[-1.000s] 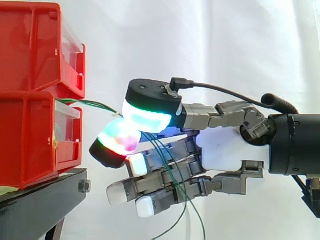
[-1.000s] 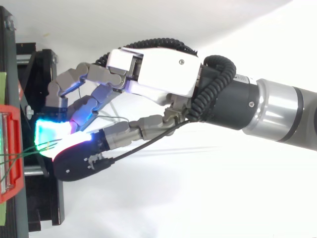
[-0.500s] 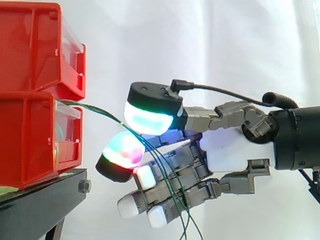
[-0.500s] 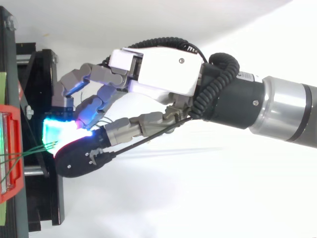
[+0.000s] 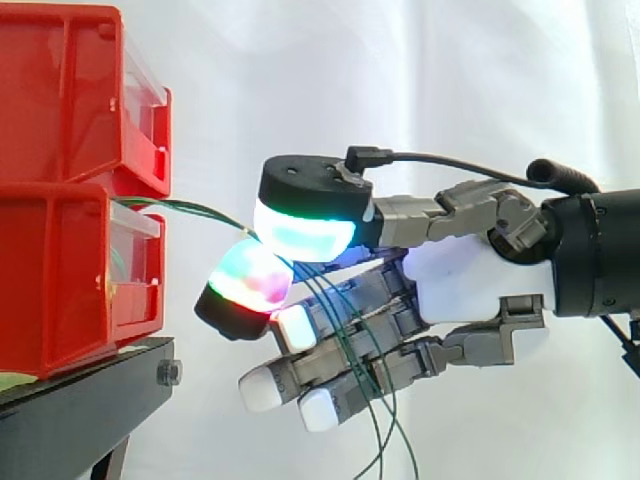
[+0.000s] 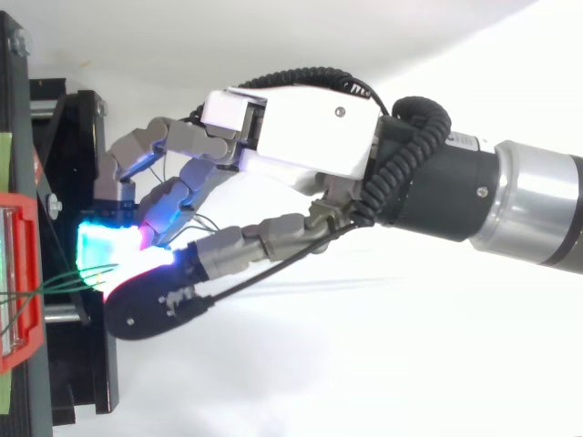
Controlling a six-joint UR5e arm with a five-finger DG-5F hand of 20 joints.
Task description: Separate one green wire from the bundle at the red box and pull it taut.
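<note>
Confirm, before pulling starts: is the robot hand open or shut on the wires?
Shut: on the robot hand, two pads pinch the wires from the box.

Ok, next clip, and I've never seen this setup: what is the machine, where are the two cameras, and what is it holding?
It is a robot arm ending in a robot hand with fingers and a thumb. The glowing pads are the hand's own fingertips, not lamps. The side view looks level across the work, with the arm entering from the right; the top view looks down on the same scene. On the left, two red bins are stacked on a black stand, before a white curtain. Thin green wires run from the bins to the hand, where two glowing pads pinch them; their loose ends hang below the fingers. How many strands sit in the pinch cannot be told.
</note>
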